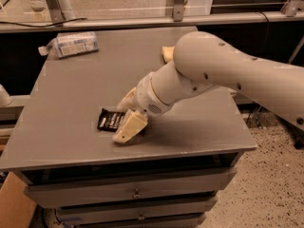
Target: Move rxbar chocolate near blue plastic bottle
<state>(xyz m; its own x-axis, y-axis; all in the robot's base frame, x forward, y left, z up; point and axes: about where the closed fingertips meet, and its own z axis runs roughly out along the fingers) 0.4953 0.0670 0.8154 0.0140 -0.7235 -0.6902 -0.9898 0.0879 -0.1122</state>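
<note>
While the gripper (121, 123) sits low over the right end of the chocolate bar (109, 120), near the front edge of the table (71, 89), it cannot be told whether it has clamped the bar or merely straddles it. The bottle (72, 44) lies on its side well apart, at the far left corner. Flat and slick, the bar could slip free on lifting or skid off the near edge; an overlong sweep could set the bottle rolling.

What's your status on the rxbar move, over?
Gripper at rxbar chocolate's right end, bar flat on table. Blue plastic bottle lying far-left corner, well apart. Nothing between them.
</note>
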